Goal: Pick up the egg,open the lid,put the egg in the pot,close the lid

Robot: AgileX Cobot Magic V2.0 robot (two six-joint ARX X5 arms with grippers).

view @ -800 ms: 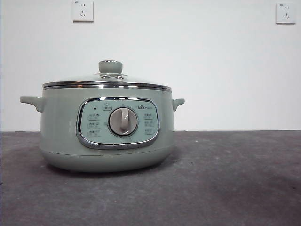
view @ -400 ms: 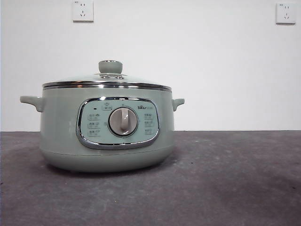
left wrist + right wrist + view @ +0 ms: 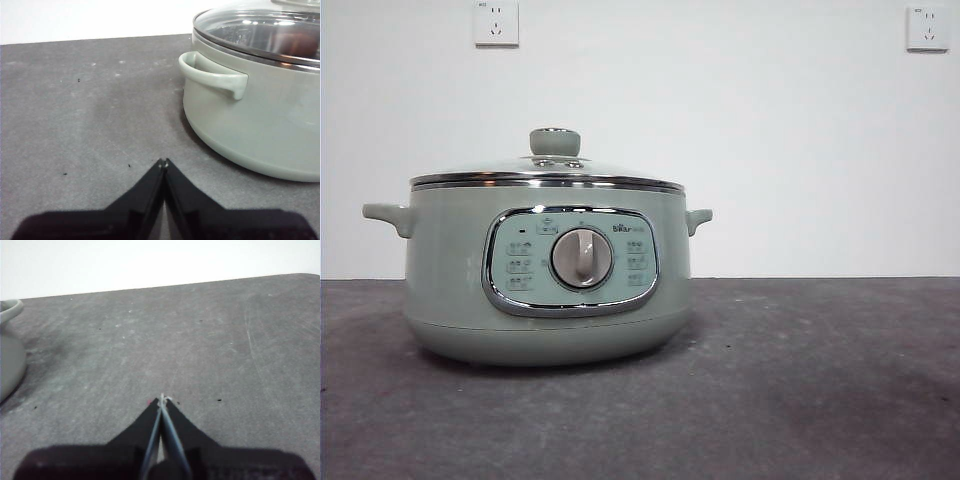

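The pot [image 3: 547, 275] sits on the grey table [image 3: 820, 380] with the lid [image 3: 548, 172] on top of it. The lid's green knob [image 3: 555, 141] stands straight up in the middle of the lid.

Through the glass, in the left wrist view, there is a brownish blur [image 3: 299, 45] inside the pot. It may be the egg, but it is too fuzzy to be sure. No egg lies on the table next to the pot in any view. So it looks like the job is either all done, with the egg inside and the lid back on, or not started at all. I cannot tell which.

Both arms wait low over the table, away from the lid. The left gripper [image 3: 163, 162] points at the bare table just beside the pot, near one side handle [image 3: 212, 79]. Its two jaws are pressed together and hold nothing. The right gripper [image 3: 162, 399] is on the other side of the pot, and only an edge of the pot shows there. Its jaws are closed too, with nothing in them.
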